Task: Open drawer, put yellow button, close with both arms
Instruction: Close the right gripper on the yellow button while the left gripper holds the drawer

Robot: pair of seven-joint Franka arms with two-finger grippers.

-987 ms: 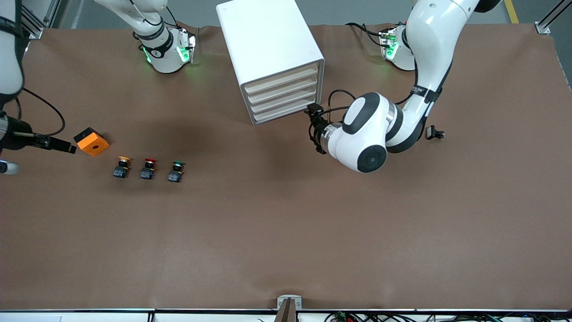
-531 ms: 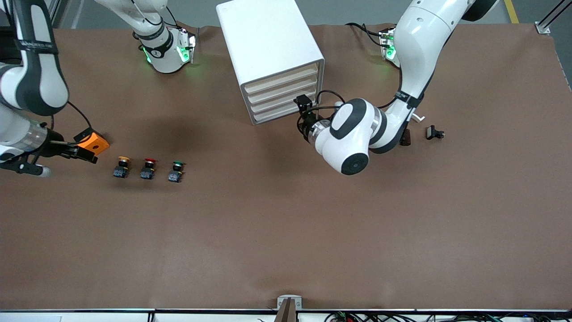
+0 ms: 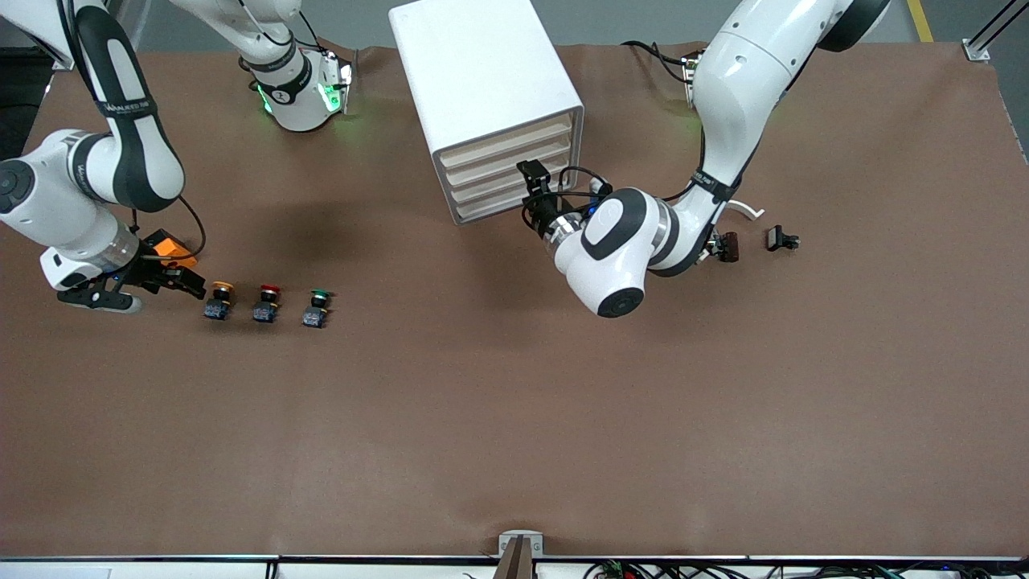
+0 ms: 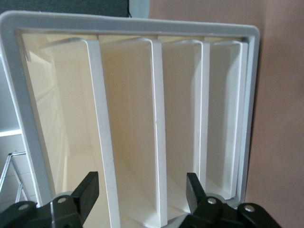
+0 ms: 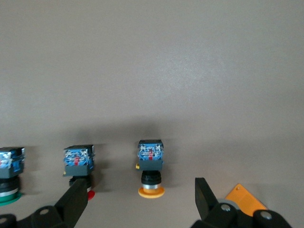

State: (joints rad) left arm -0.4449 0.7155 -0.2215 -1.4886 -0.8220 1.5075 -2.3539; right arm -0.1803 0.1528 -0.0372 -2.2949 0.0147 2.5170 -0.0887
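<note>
Brown table (image 3: 514, 418), yellow button (image 3: 219, 299) beside red button (image 3: 266, 302) (orange block (image 3: 165, 244) close), right pincer (image 3: 178, 283) wide, left pincer (image 3: 532, 183) spread at cabinet (image 3: 490, 104).

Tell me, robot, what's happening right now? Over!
Left gripper open at the cabinet's shut drawers. Right gripper open beside the yellow button. Orange block close by that gripper.

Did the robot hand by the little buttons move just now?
Yes. The right gripper came down toward the yellow button, which stayed put. It now covers part of the orange block, open, just short of the button.
</note>
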